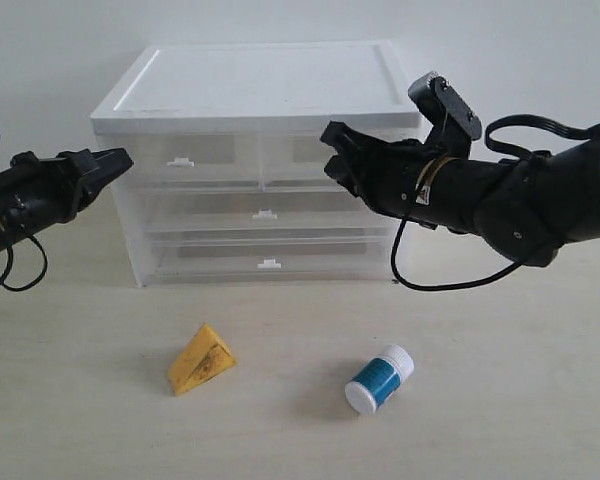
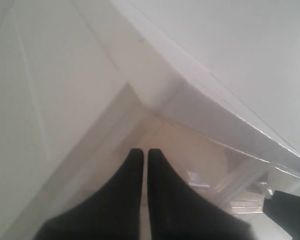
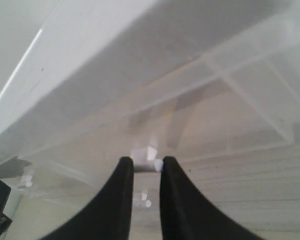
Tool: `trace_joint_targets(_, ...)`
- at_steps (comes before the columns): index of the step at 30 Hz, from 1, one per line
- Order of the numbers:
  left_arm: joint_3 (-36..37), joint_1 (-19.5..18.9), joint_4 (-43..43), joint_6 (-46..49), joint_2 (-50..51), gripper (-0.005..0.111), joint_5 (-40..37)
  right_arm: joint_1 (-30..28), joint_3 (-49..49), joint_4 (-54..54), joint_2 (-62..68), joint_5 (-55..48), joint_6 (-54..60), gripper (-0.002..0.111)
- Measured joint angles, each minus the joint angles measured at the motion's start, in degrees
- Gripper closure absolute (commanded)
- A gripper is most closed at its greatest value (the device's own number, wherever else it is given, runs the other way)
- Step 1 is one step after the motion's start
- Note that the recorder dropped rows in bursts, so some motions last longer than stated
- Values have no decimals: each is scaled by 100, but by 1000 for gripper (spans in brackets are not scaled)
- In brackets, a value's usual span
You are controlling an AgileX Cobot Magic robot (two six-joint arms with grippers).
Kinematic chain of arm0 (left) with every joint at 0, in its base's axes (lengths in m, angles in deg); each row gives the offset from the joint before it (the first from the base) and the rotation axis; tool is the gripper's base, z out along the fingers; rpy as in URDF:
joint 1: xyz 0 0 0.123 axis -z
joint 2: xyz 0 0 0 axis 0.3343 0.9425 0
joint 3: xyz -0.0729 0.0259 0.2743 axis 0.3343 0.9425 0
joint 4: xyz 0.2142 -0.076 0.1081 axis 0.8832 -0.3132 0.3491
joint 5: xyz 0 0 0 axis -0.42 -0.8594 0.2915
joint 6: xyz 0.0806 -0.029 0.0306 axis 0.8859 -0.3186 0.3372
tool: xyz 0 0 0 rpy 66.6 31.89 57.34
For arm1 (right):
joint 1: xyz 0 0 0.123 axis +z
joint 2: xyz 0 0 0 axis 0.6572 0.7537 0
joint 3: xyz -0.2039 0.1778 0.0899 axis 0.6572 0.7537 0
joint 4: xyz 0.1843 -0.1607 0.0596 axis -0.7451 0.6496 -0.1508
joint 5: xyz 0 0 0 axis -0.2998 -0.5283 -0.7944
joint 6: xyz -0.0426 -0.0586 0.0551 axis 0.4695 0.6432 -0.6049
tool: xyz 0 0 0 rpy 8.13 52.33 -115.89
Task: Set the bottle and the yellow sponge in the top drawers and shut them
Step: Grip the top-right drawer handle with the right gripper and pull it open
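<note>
The bottle (image 1: pixel 380 378) lies on its side on the table, front right, white cap toward the camera. The yellow sponge (image 1: pixel 202 359) lies front left. Both top drawers are pushed in: the left one (image 1: pixel 192 152) shows its white tab handle (image 1: pixel 180 160), and the right one (image 1: pixel 292 152) is partly hidden by my right arm. My right gripper (image 1: pixel 332 158) (image 3: pixel 146 162) is shut on the right drawer's white tab handle (image 3: pixel 145 154), a fingertip on each side. My left gripper (image 1: pixel 120 160) (image 2: pixel 145 152) is shut and holds nothing, beside the cabinet's upper left corner.
The white cabinet (image 1: pixel 260 90) stands at the back of the table, with two full-width drawers (image 1: pixel 266 215) under the top ones, both pushed in. A black cable (image 1: pixel 410 270) hangs from my right arm. The bottle and the sponge lie on the table in front of the cabinet.
</note>
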Motion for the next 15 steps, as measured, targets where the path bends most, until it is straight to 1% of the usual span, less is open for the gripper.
trace_joint_targets(3,0,0,0,0,0,103,0,-14,167,186,-124,35,-26,108)
trace_joint_targets(10,0,0,0,0,0,103,0,-3,694,773,-882,-595,-15,108)
trace_joint_targets(15,0,0,0,0,0,103,0,-3,1023,930,-1087,-679,-4,108)
